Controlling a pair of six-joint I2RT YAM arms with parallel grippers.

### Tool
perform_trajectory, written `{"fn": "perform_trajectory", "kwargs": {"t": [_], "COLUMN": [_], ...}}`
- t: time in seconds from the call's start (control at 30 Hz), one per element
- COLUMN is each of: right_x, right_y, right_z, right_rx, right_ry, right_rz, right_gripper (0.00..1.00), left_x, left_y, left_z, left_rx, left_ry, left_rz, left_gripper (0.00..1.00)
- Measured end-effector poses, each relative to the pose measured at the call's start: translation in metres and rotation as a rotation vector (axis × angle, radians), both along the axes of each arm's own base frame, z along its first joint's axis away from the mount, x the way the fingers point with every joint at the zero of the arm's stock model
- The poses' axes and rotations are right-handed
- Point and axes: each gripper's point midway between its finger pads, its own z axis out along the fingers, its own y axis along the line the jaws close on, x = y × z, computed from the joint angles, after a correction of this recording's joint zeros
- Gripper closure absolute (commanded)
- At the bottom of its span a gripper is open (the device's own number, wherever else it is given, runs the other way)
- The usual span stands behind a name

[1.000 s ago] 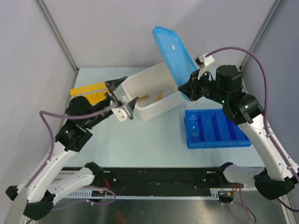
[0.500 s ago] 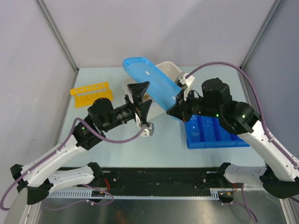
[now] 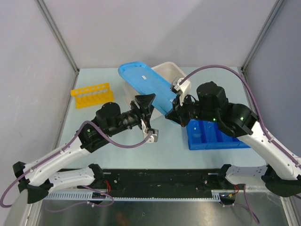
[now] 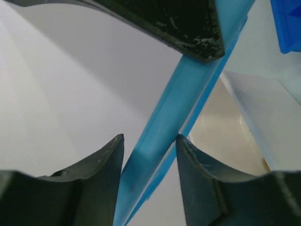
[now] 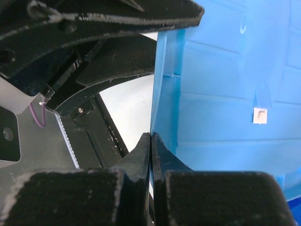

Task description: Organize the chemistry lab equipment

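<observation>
Over the one tub (image 3: 171,70) tilts one lid (image 3: 143,82), clamped by the right gripper (image 5: 150,136). The left gripper (image 4: 149,139) straddles its rim, grip unclear. One rack (image 3: 91,94) sits left of the tub, one tray (image 3: 216,144) right.

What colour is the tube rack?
Yellow; the tube rack shows best from the top external view.

Count at this entry: one yellow holed tube rack (image 3: 92,95), one big white tub (image 3: 167,69), one blue lid (image 3: 143,84), one blue divided tray (image 3: 216,145), two arms (left (image 3: 56,157), right (image 3: 268,146)) and two purple cables (left (image 3: 127,144), right (image 3: 211,68)).
</observation>
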Motion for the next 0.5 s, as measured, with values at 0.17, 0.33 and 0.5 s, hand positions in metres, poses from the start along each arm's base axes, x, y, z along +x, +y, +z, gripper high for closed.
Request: {"fn": "perform_trajectory", "kwargs": {"t": [0.17,0.33,0.5], "right_x": [0.002,0.009,0.013], "right_y": [-0.001,-0.002,-0.003], "right_z": [0.004,0.010,0.014], "right_rx": [-0.009,-0.016,-0.017], "right_ry": [-0.040,-0.101,-0.147], "right_rz": [0.011,0.004,-0.006], "right_gripper": [1.00,1.00,0.93], "left_x": [-0.002,-0.001,0.000], "left_y": [-0.002,-0.002,-0.001], "left_z": [-0.011,-0.025,-0.023], "left_rx": [0.021,0.038,0.014], "left_ry": [0.022,0.070,0.089], "left_rz": [0.009,0.026,0.040], "left_gripper": [0.72,0.87,0.99]}}
